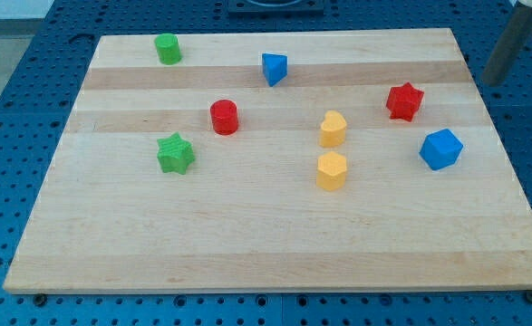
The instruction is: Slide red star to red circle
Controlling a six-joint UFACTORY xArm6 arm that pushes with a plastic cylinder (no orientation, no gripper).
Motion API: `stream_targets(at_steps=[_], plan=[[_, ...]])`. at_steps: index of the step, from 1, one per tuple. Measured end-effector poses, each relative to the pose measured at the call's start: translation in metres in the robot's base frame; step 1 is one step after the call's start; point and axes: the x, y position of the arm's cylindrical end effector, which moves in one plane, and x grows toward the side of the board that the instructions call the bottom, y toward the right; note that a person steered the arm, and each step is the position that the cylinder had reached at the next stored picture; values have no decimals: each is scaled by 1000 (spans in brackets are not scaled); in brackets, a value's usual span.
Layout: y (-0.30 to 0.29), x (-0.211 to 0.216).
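Note:
The red star (404, 101) lies on the wooden board (275, 244) at the view's right, upper part. The red circle (224, 117) stands left of centre, about a third of the board's width from the star. The dark rod comes down at the view's top right corner; my tip (495, 81) sits just beyond the board's right edge, to the right of and slightly above the red star, apart from it.
A yellow heart-like block (333, 129) and a yellow hexagon (332, 170) lie between the star and the circle, slightly lower. A blue block (441, 149) sits below the star. A blue triangle (274, 68), a green star (176, 153) and a green cylinder (167, 48) lie further left.

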Motion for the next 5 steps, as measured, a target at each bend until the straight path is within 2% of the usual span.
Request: stream_targets(at_steps=[2,3,5], plan=[[-3,5],[-11,44],[-69,54]])
